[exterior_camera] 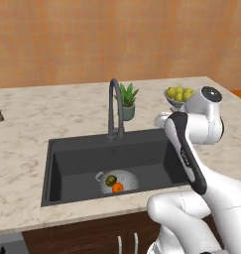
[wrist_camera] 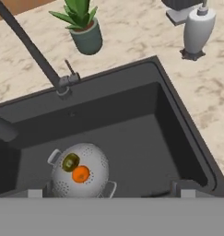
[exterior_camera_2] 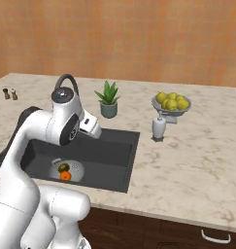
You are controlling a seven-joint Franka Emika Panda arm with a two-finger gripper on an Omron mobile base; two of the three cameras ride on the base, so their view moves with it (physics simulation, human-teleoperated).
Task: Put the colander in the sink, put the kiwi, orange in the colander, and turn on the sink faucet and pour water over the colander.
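While the arm bends over the counter's front right in the left base view, the colander [exterior_camera: 118, 181] sits in the sink [exterior_camera: 82, 158] near its front wall, holding the kiwi [exterior_camera: 110, 180] and orange [exterior_camera: 117, 187]; the sink faucet [exterior_camera: 114, 106] stands at the back rim.

From the right base view, the colander [exterior_camera_2: 66, 171] lies at the basin's front left.

Seen from the hand view, the gripper [wrist_camera: 109, 191] is spread wide and empty above the colander [wrist_camera: 80, 170]; the sink's right half is bare.

Charcoal sink [wrist_camera: 178, 124]; perforated silver colander [wrist_camera: 92, 161]
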